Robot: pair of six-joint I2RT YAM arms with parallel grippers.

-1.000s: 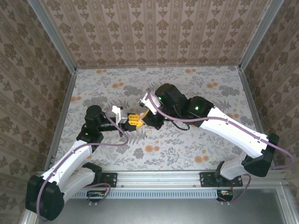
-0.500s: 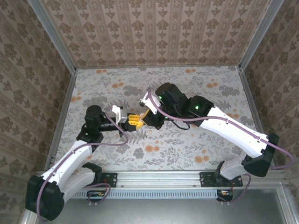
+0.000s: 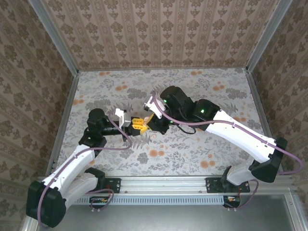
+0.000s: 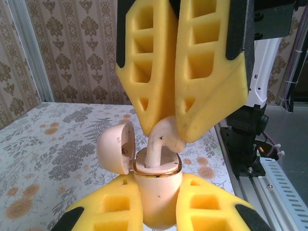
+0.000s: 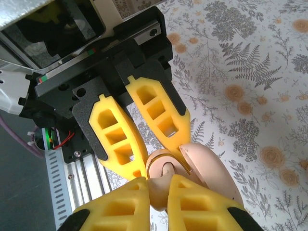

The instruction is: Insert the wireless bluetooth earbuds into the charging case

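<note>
My left gripper (image 4: 159,183) is shut on the charging case (image 4: 156,204), a salmon-pink egg with a gold rim, held upright above the table. Its lid (image 4: 115,147) hangs open to the left. My right gripper (image 4: 168,130) reaches down from above, shut on a matching pink earbud (image 4: 156,144) whose stem stands in the case's opening. In the right wrist view my right gripper (image 5: 159,185) pinches the earbud (image 5: 160,195) over the case's rim (image 5: 150,166), between the left gripper's fingers (image 5: 120,139), with the lid (image 5: 207,168) to the right. From above, both grippers (image 3: 137,124) (image 3: 153,126) meet mid-table.
The floral-patterned table (image 3: 202,91) is walled in by patterned panels and aluminium posts (image 3: 67,53). A metal rail (image 3: 163,182) runs along the near edge by both arm bases. Purple cables trail along the arms.
</note>
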